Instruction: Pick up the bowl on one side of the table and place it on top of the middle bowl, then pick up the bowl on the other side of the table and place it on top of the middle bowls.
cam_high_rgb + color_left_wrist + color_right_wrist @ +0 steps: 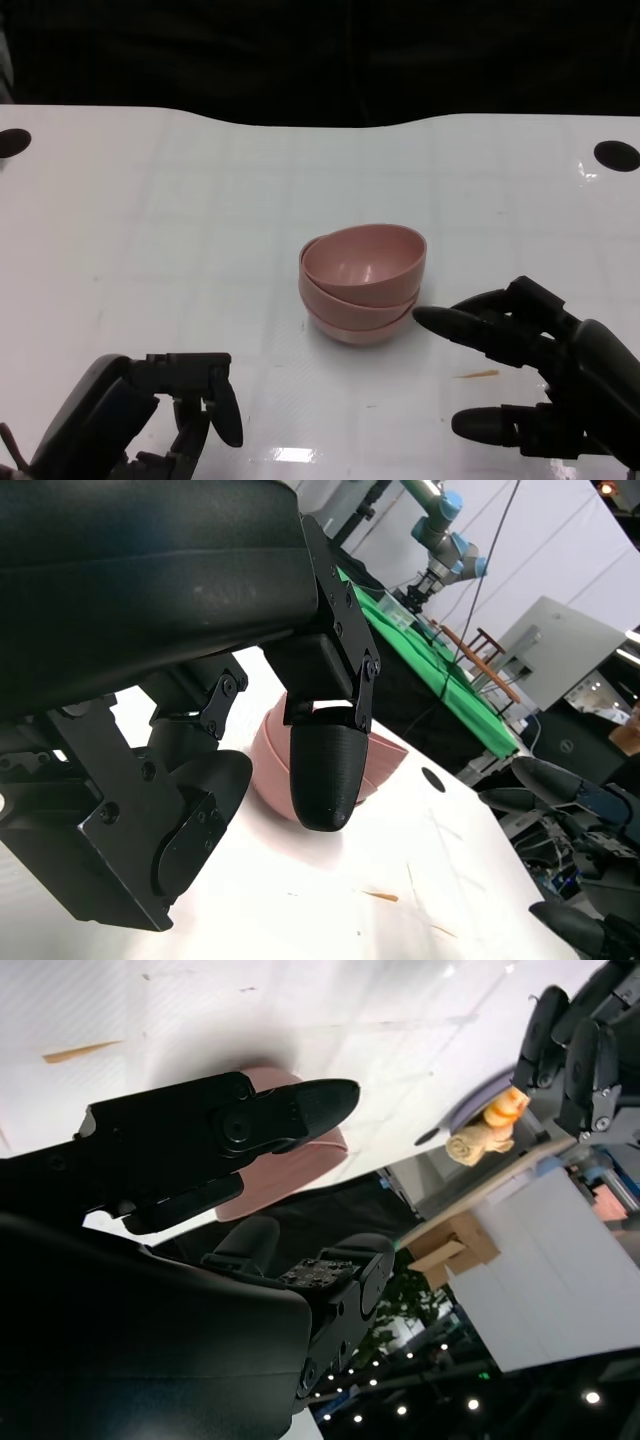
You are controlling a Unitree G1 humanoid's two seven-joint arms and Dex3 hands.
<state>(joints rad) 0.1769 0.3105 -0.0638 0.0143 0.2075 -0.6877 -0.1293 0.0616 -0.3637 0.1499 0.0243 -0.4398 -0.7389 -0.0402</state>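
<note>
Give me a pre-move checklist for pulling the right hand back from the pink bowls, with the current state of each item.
1. All three pink plastic bowls stacked at mid-table: ok.
2. Top bowl seated level: not ok, it sits tilted.
3. Right hand holds nothing, fingers apart: ok.
4. Right fingertip free of the stack: cannot tell, very close.
5. Left hand away from the stack and holding nothing: ok.
6. White table beside the stack has no bowl left: ok.

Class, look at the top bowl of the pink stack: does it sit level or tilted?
Tilted. In the head view the top bowl leans in the stack, rim higher at the right.
</note>
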